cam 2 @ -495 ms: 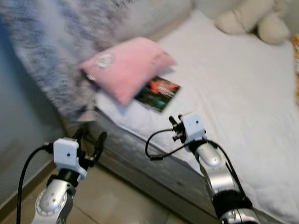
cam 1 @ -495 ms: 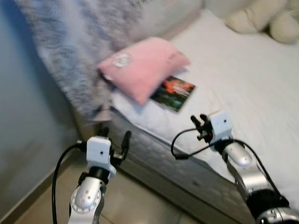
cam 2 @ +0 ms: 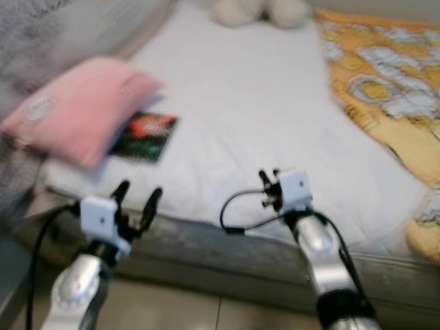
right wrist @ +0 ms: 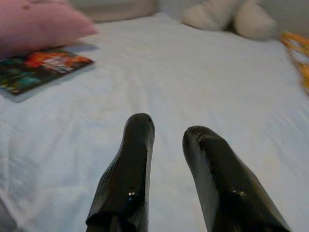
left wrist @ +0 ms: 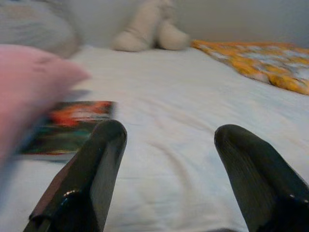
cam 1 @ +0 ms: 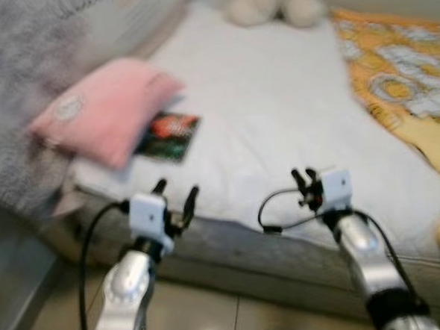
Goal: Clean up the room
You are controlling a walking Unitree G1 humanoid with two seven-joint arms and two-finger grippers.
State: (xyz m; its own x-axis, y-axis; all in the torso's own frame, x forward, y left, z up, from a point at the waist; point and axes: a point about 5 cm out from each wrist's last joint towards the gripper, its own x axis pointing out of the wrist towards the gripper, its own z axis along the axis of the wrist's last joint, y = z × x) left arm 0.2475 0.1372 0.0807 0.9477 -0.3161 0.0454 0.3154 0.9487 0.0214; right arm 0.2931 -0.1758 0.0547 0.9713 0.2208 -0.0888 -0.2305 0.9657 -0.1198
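A bed with a white sheet [cam 1: 268,95] stretches out ahead of me. On its left part lies a pink pillow [cam 1: 101,120], and a dark, colourful book [cam 1: 167,136] sits against the pillow's right edge. A cream plush toy [cam 1: 273,1] rests at the far end. An orange patterned blanket [cam 1: 401,71] covers the right side. My left gripper [cam 1: 176,188] is open with nothing in it, held at the bed's near edge. My right gripper [cam 1: 304,176] is partly open and holds nothing, just over the sheet's near edge. The book [left wrist: 67,123] also appears beyond the left fingers [left wrist: 104,145].
A grey fuzzy blanket [cam 1: 13,88] is heaped at the bed's left end behind the pink pillow. The grey mattress side [cam 1: 285,258] runs across in front of me. Pale tiled floor [cam 1: 215,322] lies below it.
The camera has turned right, so the whole scene has shifted left and the orange blanket has come into view. Both arms keep the same pose.
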